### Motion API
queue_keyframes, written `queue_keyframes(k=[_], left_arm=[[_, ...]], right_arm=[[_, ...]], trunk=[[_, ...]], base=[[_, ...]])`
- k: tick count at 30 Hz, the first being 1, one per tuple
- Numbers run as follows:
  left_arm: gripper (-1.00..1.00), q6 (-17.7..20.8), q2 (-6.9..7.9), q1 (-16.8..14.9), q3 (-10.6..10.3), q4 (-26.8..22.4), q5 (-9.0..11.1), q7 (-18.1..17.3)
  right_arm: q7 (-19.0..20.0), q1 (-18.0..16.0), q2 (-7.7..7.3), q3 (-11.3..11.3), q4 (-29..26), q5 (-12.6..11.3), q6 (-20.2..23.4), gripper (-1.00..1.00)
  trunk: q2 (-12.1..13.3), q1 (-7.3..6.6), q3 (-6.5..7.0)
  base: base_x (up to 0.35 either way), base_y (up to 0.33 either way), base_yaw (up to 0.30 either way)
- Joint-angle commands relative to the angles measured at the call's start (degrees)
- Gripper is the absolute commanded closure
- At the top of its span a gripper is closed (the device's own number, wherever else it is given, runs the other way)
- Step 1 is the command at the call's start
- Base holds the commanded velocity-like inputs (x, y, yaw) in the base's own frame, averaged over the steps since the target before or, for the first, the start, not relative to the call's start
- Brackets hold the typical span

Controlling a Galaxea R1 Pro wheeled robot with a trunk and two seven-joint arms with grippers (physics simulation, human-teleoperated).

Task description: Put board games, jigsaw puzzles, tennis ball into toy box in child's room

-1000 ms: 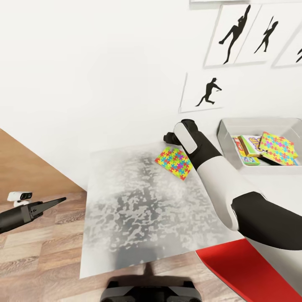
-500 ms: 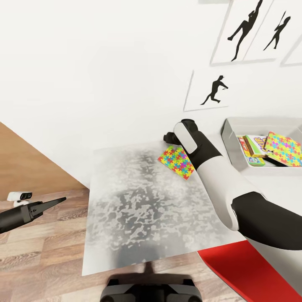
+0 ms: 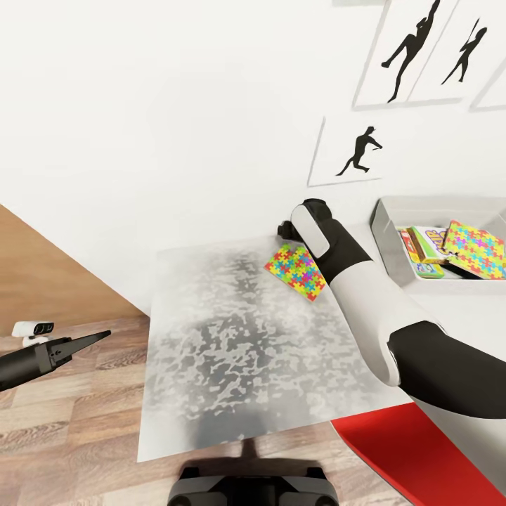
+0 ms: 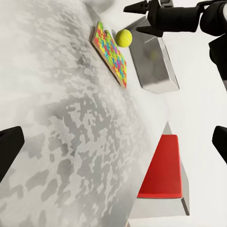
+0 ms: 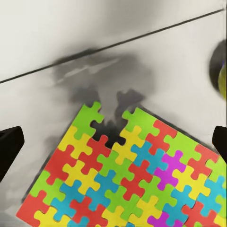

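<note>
A jigsaw puzzle [image 3: 295, 271] is being seen lying flat on the pale speckled table [image 3: 232, 365], near its far edge by the white wall, with one corner being covered by the right arm in the head view. The right gripper [image 3: 284, 230] is being held above the far end of that panel, its fingers being spread wide apart, as the left wrist view [image 4: 142, 19] is showing; in the head view most of it is being hidden behind the wrist. The tennis ball [image 4: 124, 37] is being seen just beside the puzzle's far end, and is being cut off at the frame edge in the right wrist view [image 5: 222, 75]. The toy box [image 3: 393, 239] is being cropped by the frame's right side; a second jigsaw puzzle [image 3: 474, 249] and a board game [image 3: 425, 247] are lying inside it. The left gripper [image 3: 88, 342] is being held over the wood floor [image 3: 63, 429], its fingers apart in the left wrist view [image 4: 9, 146].
</note>
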Motion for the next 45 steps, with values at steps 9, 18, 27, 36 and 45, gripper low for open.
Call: queue_keyframes(k=[9, 18, 27, 36, 45], left_arm=[[-1.0, 0.6, 0.02, 0.0, 0.0, 0.0, 0.1, -0.1], [-1.0, 0.6, 0.02, 0.0, 0.0, 0.0, 0.1, -0.1], [-1.0, 0.6, 0.02, 0.0, 0.0, 0.0, 0.1, -0.1], [-1.0, 0.6, 0.02, 0.0, 0.0, 0.0, 0.1, -0.1], [-1.0, 0.6, 0.02, 0.0, 0.0, 0.0, 0.1, -0.2]], right_arm=[[-0.5, 0.0, 0.0, 0.0, 0.0, 1.3, 0.1, -1.0], [-0.6, -0.1, 0.0, -0.1, 0.0, 1.4, 0.1, -1.0], [-0.6, -0.1, 0.0, -0.1, 0.0, 1.4, 0.3, -1.0], [-0.6, -0.1, 0.0, 0.0, 0.0, 1.5, 0.3, -1.0], [-0.6, -0.1, 0.0, 0.1, 0.2, 1.8, 0.2, -1.0]], trunk=[[-0.1, 0.03, -0.08], [-0.1, 0.03, -0.08], [-0.1, 0.03, -0.3], [-0.1, 0.03, -0.92], [-0.1, 0.03, -1.58]], base=[[0.0, 0.0, 0.0], [0.0, 0.0, 0.0], [0.0, 0.0, 0.0], [0.0, 0.0, 0.0], [0.0, 0.0, 0.0]])
